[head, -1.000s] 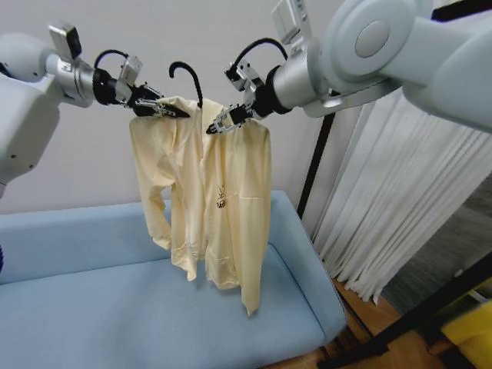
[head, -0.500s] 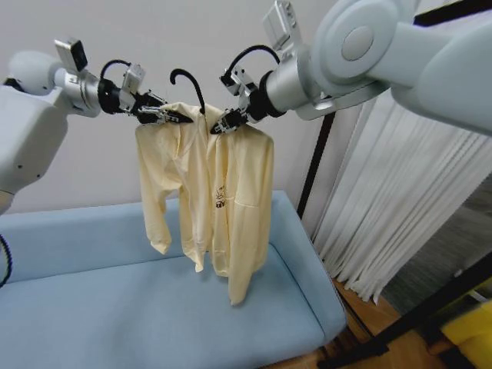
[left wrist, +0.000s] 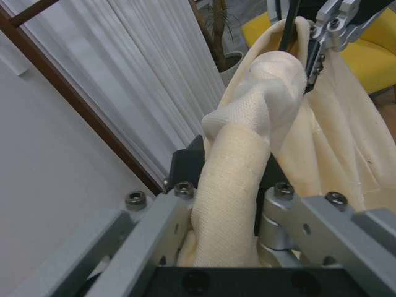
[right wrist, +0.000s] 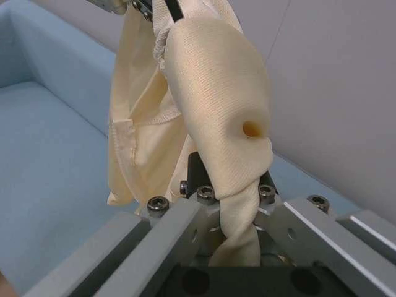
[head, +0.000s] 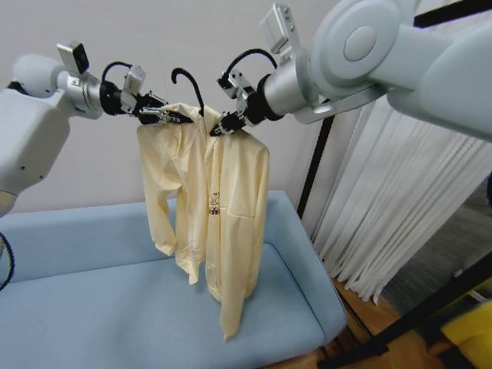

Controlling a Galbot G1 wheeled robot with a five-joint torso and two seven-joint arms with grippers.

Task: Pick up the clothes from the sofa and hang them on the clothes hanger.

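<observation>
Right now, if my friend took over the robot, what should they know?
Left gripper: opening at one shoulder of the cream hoodie. Right gripper: shut on the other shoulder.
The hoodie hangs in the air above the blue sofa, off the cushions, with the black hanger inside its collar, hook sticking up.
Done: picked up and on the hanger.
To do: the hook is on no rail yet; a dark pole stands beside the sofa.
</observation>
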